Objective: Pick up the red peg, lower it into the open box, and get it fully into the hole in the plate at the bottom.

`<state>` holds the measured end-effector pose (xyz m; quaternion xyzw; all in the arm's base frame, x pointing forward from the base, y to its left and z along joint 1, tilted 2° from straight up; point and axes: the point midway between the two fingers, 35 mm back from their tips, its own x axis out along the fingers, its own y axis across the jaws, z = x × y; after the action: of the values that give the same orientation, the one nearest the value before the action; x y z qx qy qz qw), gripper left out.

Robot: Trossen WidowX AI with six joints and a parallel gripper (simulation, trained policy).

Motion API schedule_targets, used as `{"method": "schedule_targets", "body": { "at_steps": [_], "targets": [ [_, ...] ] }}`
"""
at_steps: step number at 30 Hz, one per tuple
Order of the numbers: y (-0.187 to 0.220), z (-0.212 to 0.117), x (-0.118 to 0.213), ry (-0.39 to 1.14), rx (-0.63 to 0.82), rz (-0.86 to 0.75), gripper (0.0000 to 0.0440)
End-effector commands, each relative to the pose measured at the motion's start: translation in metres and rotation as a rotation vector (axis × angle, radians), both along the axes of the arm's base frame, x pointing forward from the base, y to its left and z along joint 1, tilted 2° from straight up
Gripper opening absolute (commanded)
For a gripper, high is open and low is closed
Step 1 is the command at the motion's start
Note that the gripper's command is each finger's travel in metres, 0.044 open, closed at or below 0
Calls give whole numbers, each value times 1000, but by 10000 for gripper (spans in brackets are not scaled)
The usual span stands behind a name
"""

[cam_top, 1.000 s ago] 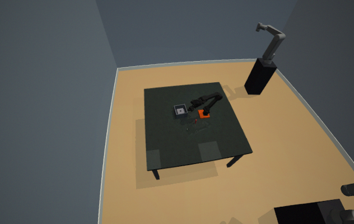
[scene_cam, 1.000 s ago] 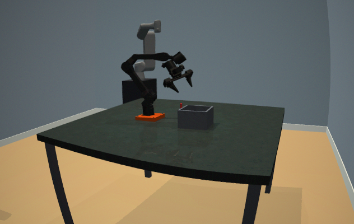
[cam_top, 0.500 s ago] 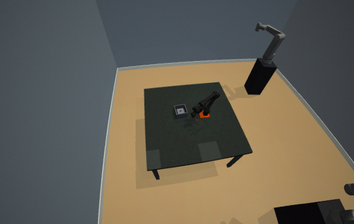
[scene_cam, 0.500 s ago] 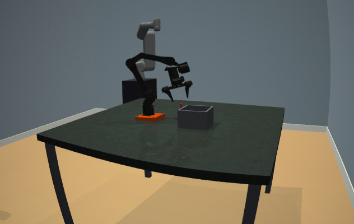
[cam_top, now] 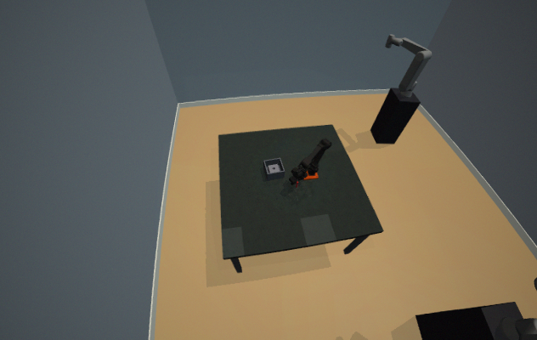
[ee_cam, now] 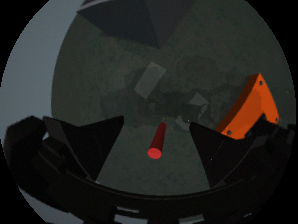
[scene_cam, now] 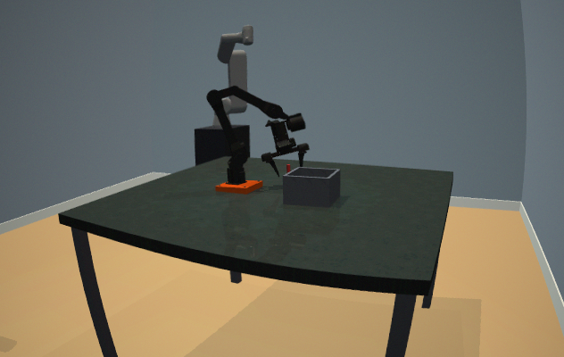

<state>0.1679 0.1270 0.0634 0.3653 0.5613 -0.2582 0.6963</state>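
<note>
The red peg [cam_top: 297, 184] [scene_cam: 288, 168] [ee_cam: 158, 140] stands upright on the table, its lower part hidden behind the box in the exterior view. My gripper [scene_cam: 290, 171] [ee_cam: 157, 122] is open and empty, pointing down and slightly tilted. In the wrist view the peg shows between the two spread fingers, touching neither. Whether the fingertips are level with the peg's top is hard to tell. The grey open box [cam_top: 274, 175] [scene_cam: 306, 191] [ee_cam: 140, 25] stands beside the peg. The pale plate [cam_top: 270, 169] with a dark central hole shows inside it in the top view.
The arm's orange base [cam_top: 312, 176] [scene_cam: 238, 187] [ee_cam: 252, 107] is bolted down near the peg, on the other side from the box. The box walls rise close to the gripper. A grey arm on a black pedestal [cam_top: 395, 116] [scene_cam: 221, 145] stands off the table [cam_top: 260, 212] [scene_cam: 166, 223].
</note>
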Motion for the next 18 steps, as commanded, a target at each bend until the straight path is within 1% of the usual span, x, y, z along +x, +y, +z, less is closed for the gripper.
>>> {"method": "schedule_targets", "body": {
  "at_steps": [1, 3, 5, 18],
  "targets": [
    [6, -16, -1, 8, 34, -20, 438],
    [8, -22, -2, 10, 48, -32, 425],
    [9, -26, -2, 18, 60, -45, 385],
    [13, -31, -6, 105, 123, -57, 49]
  ]
}}
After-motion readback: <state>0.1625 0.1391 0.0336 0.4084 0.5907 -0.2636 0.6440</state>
